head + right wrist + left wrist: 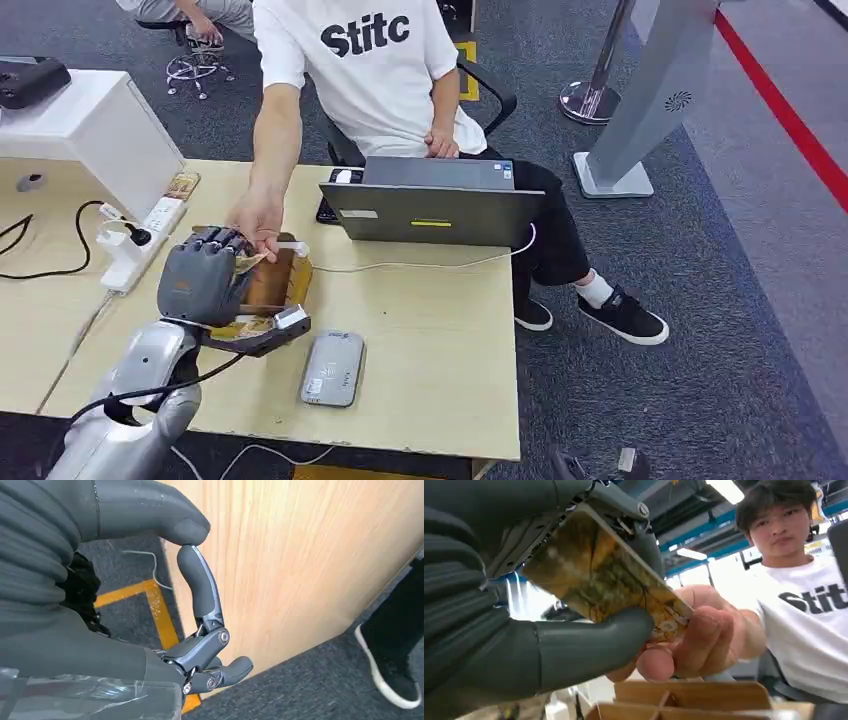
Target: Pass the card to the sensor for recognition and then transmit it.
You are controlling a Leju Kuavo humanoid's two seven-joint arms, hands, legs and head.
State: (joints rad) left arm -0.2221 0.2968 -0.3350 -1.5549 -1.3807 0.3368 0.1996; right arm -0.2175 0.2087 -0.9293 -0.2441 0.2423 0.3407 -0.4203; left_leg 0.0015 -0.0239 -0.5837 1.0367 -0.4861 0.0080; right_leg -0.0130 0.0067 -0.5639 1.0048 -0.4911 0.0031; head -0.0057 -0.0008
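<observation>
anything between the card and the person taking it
Nothing visible. The left hand holds the card, and the person's hand already grips its free end, above the wooden box.

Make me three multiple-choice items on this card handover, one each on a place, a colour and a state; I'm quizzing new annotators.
1. Where does the grey sensor lie?
A. on the laptop
B. on the table, nearer the robot than the laptop
C. on the floor

2. What colour is the person's shirt?
A. white
B. red
C. black

3. What is the left hand doing?
A. hanging with nothing in it
B. pressing the sensor
C. holding the card, which the person's hand also grips

Key: 1 B, it sits on the table in front of the laptop; 2 A, white with dark lettering; 3 C, the left wrist view shows both holding it.
</observation>
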